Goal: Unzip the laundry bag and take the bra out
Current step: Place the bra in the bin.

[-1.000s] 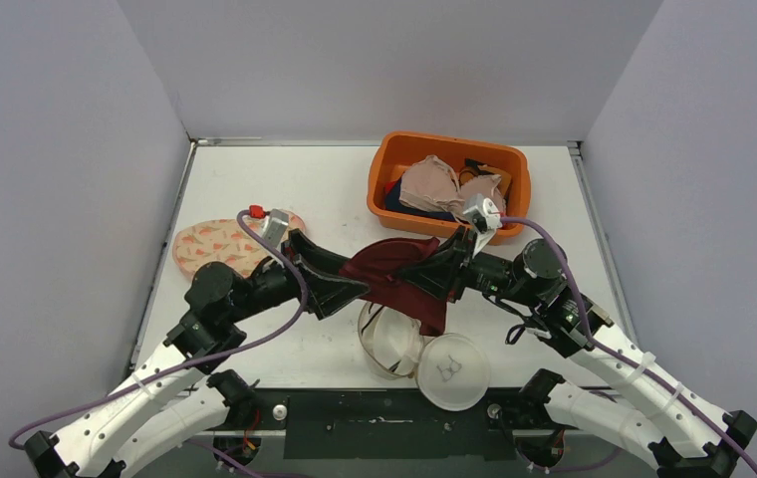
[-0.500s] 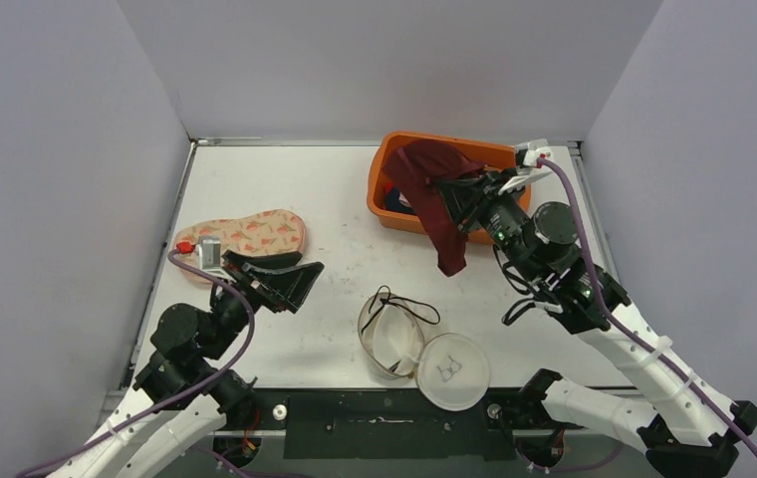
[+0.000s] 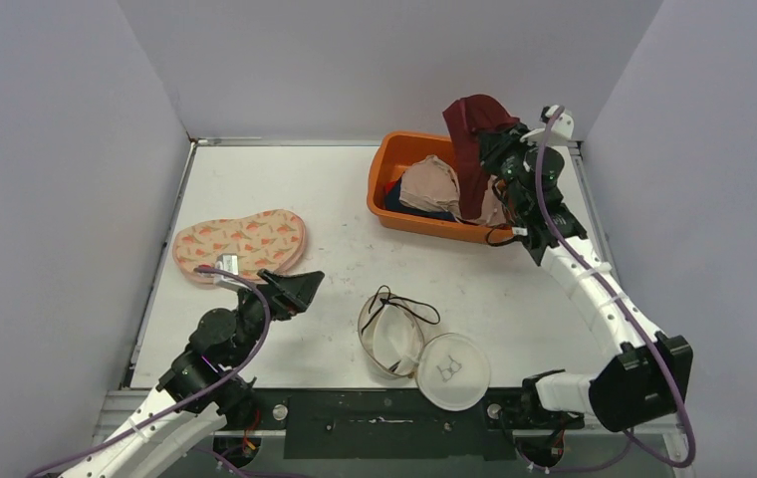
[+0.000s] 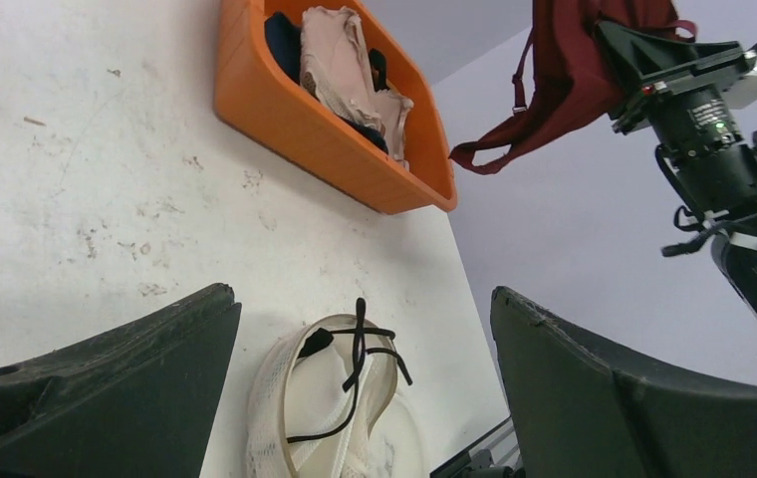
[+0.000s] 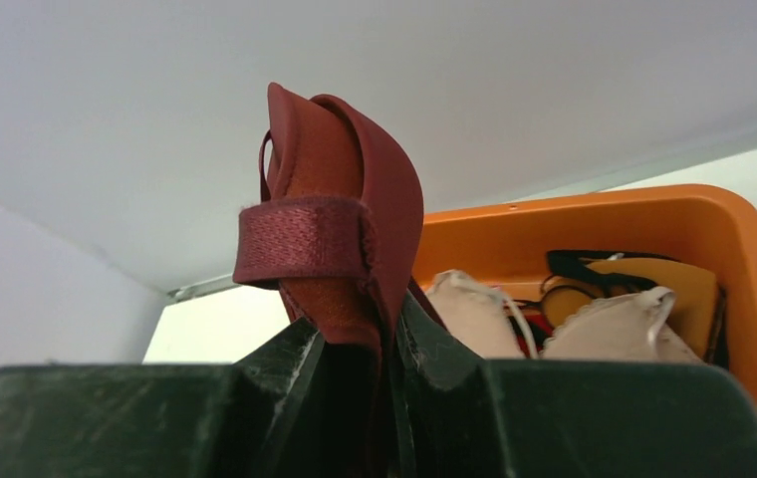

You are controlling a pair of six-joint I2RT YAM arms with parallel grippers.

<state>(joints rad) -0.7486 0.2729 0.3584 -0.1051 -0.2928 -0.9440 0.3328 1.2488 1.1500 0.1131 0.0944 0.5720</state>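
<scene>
A dark red bra (image 3: 469,149) hangs from my right gripper (image 3: 491,139), which is shut on its folded fabric (image 5: 340,249) high above the back right corner of the orange bin (image 3: 424,221). The bra's strap dangles down over the bin. The white mesh laundry bag (image 3: 394,334) lies unzipped and slack at the table's front middle, a black cord across its mouth (image 4: 360,344). My left gripper (image 3: 295,289) stands open and holds nothing, well above the table to the left of the bag. In the left wrist view the bag (image 4: 315,398) shows between the left gripper's (image 4: 363,294) spread fingers.
The orange bin (image 4: 295,119) holds beige garments (image 3: 429,184) and dark ones. A pink patterned flat bag (image 3: 240,242) lies at the left of the table. A round white mesh panel (image 3: 451,370) rests at the table's front edge. Grey walls close three sides.
The right gripper carried the bra from over the laundry bag up and back to above the orange bin. The left gripper let go, opened wide and drew back to the near left.
</scene>
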